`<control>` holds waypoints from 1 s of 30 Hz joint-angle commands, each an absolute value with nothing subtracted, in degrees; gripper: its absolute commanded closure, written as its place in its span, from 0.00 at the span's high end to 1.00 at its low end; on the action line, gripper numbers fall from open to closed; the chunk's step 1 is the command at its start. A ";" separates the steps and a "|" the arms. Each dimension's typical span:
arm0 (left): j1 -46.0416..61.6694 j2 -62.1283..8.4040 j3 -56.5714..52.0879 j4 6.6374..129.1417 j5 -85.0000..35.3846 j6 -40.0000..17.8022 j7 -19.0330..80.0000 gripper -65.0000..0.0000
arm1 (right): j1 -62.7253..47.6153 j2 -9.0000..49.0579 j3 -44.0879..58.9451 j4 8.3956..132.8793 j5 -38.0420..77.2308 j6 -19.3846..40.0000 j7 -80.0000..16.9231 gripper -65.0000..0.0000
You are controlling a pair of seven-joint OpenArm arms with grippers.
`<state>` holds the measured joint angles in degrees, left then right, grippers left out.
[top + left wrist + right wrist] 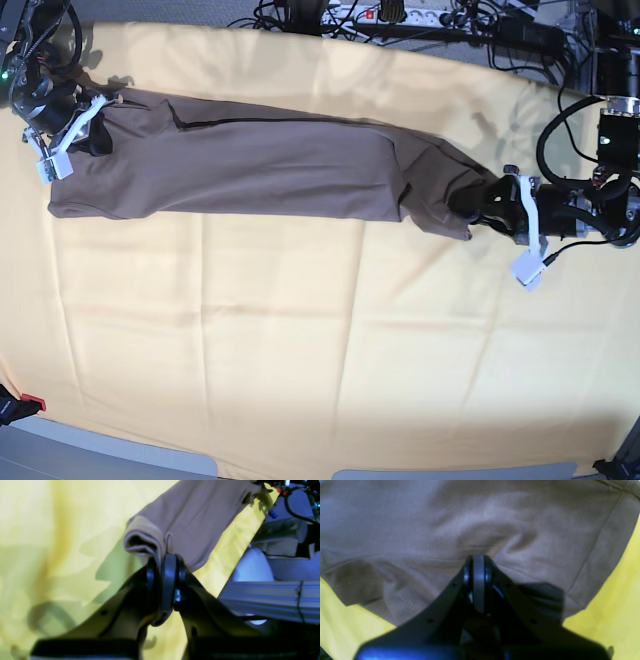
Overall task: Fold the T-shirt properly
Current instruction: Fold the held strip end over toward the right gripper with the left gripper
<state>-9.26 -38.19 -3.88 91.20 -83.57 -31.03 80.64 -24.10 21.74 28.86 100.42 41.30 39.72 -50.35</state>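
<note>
While clamped, both grippers on T-shirt (pixel 270 160)

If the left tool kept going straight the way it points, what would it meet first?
The T-shirt it is already shut on: the left tool points along the stretched shirt toward the right tool. Depth is unclear.

A large pale yellow cloth (pixel 300 340) with faint creases covers the whole table, a tangle of black cables (pixel 330 15) and a power strip (pixel 400 14) lies beyond its edge at twelve o'clock, and a small red piece (pixel 30 404) shows at eight o'clock.
</note>
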 commanded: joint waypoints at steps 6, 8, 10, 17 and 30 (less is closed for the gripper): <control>-10.33 -32.77 -4.64 95.68 -85.00 -31.24 80.00 0.00 | -24.01 22.52 29.23 101.12 41.47 40.00 -49.52 0.00; -10.28 -30.72 -4.64 95.50 -85.00 -31.29 80.00 0.00 | -23.99 22.52 29.23 101.12 41.47 40.00 -49.52 0.00; -9.96 -28.71 -4.62 95.46 -85.00 -32.05 80.00 0.00 | -23.99 22.52 29.23 101.12 41.50 40.00 -49.52 0.00; -5.93 -22.50 -4.62 95.37 -85.00 -34.72 78.32 0.00 | -24.01 22.55 29.23 101.12 41.52 40.00 -49.71 0.00; -0.49 -13.61 -4.64 95.35 -80.07 -35.64 73.58 0.25 | -24.16 22.57 29.23 101.12 41.95 40.00 -50.17 0.00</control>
